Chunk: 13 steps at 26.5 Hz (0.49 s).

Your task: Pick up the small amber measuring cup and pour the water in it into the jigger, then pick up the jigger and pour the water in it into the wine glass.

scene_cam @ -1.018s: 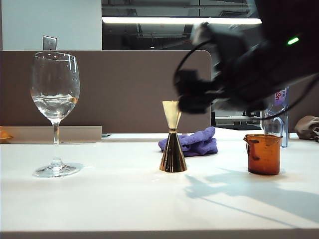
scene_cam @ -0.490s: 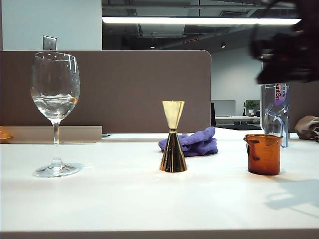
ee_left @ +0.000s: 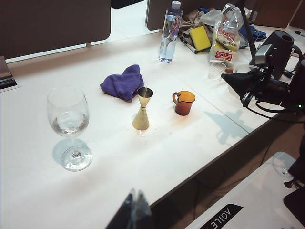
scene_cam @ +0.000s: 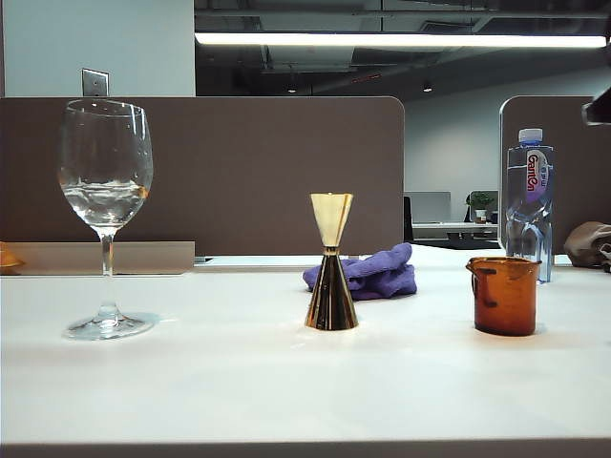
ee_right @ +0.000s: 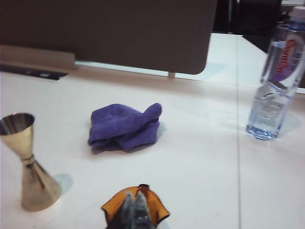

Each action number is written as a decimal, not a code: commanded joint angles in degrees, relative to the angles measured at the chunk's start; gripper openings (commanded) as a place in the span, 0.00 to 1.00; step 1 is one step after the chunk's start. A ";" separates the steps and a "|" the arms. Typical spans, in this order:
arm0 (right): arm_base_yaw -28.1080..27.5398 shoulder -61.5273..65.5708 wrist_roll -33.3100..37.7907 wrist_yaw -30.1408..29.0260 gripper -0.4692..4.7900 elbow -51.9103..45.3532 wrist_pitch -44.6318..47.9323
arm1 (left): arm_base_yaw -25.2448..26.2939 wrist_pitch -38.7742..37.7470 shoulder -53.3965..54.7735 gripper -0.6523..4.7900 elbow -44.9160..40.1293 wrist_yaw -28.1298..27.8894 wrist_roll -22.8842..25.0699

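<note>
Right gripper (ee_right: 135,210) fingertips pinched together, clasping nothing; drawn back well clear of the small amber measuring cup (ee_right: 155,209), high above the table. Left gripper (ee_left: 135,210) likewise apparently pressed closed and empty, hanging off the near table edge, well apart from every vessel.

Outward, in the exterior view: amber cup at lower right, upright on the white table (scene_cam: 239,382); jigger (scene_cam: 331,267) upright at centre, purple cloth (scene_cam: 368,272) just behind it; wine glass (scene_cam: 105,181) at far left, with water (scene_cam: 105,202) low in the bowl; plastic bottle (scene_cam: 528,205) behind the cup. Only a dark sliver of the right arm (scene_cam: 600,107) at the right edge. Cannot tell whether cup or jigger keeps any liquid.

Judging by the water in the glass, probably near the end of the task.

Risks: a forward and downward move with clenched tips, clipping the cup's rim and tipping or skidding it. A sweep toward the centre, toppling the narrow-waisted jigger. A reach across to the far left, knocking the tall thin-stemmed glass and spilling the water.
</note>
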 commanded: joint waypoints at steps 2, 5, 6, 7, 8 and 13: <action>-1.75 -2.01 2.03 0.39 0.08 -1.75 1.51 | -0.02 -0.17 0.04 0.12 0.17 0.07 -0.17; -3.43 -4.39 2.01 0.39 0.08 -3.82 2.29 | -0.02 -0.17 0.04 0.12 0.17 0.07 -0.17; -4.28 -5.53 2.01 0.37 0.08 -4.50 2.25 | -0.02 -0.17 0.04 0.12 0.17 0.07 -0.17; -4.98 -6.47 2.01 0.35 0.08 -4.94 2.14 | -0.02 -0.17 0.04 0.12 0.17 0.07 -0.17; -5.57 -7.32 2.03 0.31 0.08 -5.33 1.97 | -0.02 -0.17 0.04 0.12 0.17 0.07 -0.17; -8.72 -12.31 2.69 -0.31 0.09 -6.97 -0.07 | -0.02 -0.17 0.04 0.12 0.17 0.07 -0.17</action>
